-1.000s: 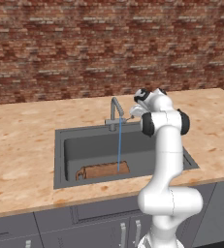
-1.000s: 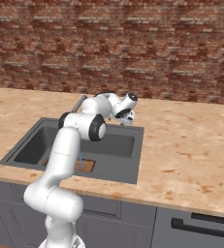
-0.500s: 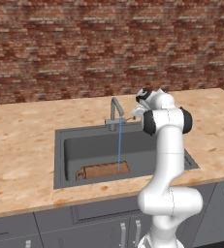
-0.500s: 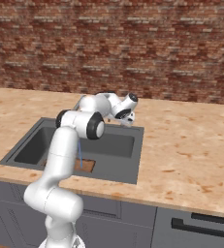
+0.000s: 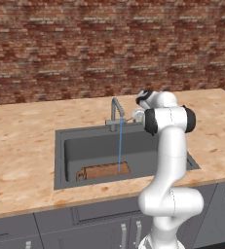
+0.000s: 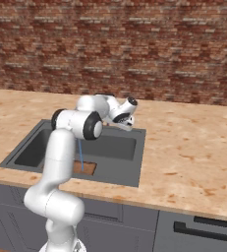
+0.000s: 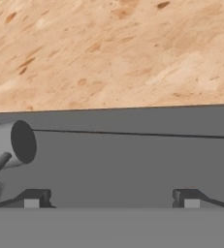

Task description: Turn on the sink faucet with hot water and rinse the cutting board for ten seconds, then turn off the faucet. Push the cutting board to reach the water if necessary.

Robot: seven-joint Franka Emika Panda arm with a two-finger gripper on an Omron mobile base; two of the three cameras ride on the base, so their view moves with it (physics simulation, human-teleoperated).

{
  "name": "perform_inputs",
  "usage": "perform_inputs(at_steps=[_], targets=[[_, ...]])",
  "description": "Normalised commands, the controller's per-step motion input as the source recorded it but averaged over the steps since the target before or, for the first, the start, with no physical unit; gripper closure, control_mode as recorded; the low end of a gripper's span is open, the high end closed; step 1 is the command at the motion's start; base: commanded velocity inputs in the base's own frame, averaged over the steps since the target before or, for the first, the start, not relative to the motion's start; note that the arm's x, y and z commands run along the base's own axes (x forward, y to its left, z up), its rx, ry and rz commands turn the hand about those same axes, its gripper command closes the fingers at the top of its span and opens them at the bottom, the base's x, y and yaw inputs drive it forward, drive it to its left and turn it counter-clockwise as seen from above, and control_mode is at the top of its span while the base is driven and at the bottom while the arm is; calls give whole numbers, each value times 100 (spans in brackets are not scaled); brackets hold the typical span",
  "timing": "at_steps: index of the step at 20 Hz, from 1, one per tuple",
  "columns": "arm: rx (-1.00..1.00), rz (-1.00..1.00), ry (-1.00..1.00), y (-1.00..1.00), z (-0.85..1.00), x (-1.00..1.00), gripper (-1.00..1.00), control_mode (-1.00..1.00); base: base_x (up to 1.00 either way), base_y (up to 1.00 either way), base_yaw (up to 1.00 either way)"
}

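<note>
Gripper (image 7: 111, 197) spread apart beside the sink faucet (image 5: 116, 113); water (image 5: 120, 148) fell onto the cutting board (image 5: 104, 170).

In the right base view the arm hides the faucet and most of the cutting board (image 6: 87, 168). The hand view cuts the faucet (image 7: 9, 145) at its left edge.
</note>
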Motion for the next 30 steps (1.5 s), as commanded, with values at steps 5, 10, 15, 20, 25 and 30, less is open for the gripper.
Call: perform_inputs(at_steps=[5,10,15,20,25,30], targets=[[0,0,0,18,0,-7,-100,-100,0,0,0],[0,0,0,14,0,0,-100,-100,0,0,0],[0,0,0,8,0,0,-100,-100,0,0,0],[0,0,0,9,0,0,-100,-100,0,0,0],[0,0,0,13,0,0,-100,-100,0,0,0],[0,0,0,23,0,-1,-100,-100,0,0,0]])
